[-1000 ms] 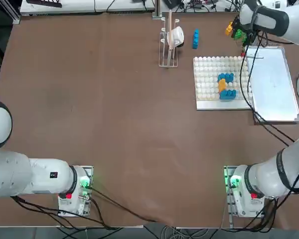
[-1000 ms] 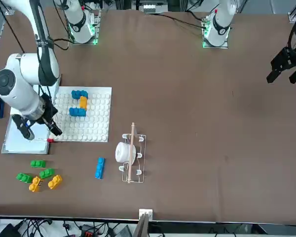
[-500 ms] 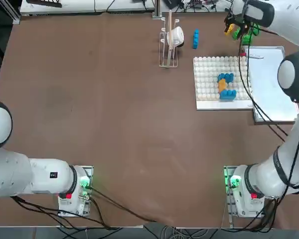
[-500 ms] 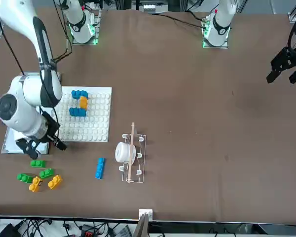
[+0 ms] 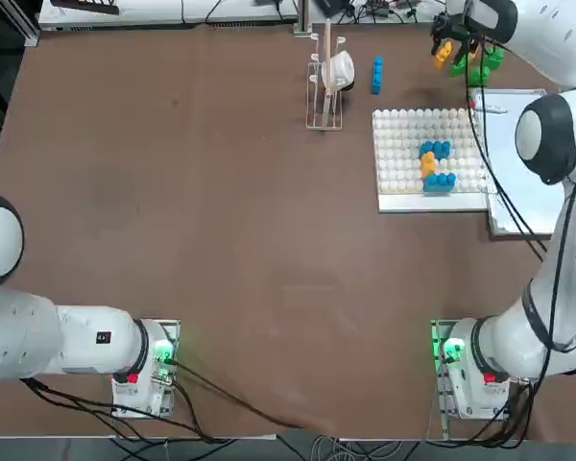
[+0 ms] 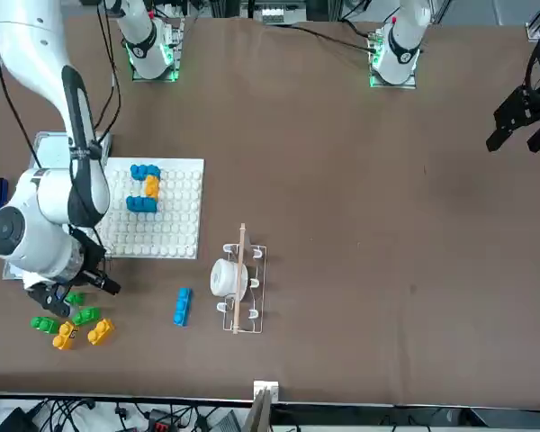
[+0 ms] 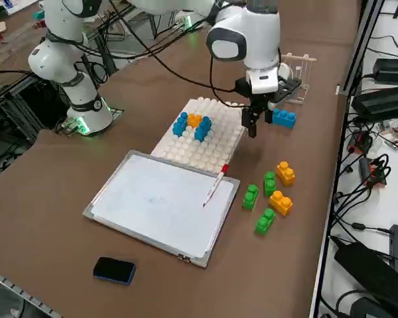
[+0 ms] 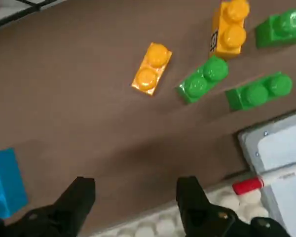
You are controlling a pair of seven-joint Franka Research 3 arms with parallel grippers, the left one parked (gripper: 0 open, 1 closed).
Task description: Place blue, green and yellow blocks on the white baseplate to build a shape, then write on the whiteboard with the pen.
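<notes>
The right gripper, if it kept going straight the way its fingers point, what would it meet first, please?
Probably bare table: the right gripper, open and empty, points down between the white baseplate and the loose blocks. Depth is unclear.

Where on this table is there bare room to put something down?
The broad brown stretch from the wooden rack toward the arm bases is bare. It is crowded around the white baseplate, whiteboard, loose blocks and open right gripper.
</notes>
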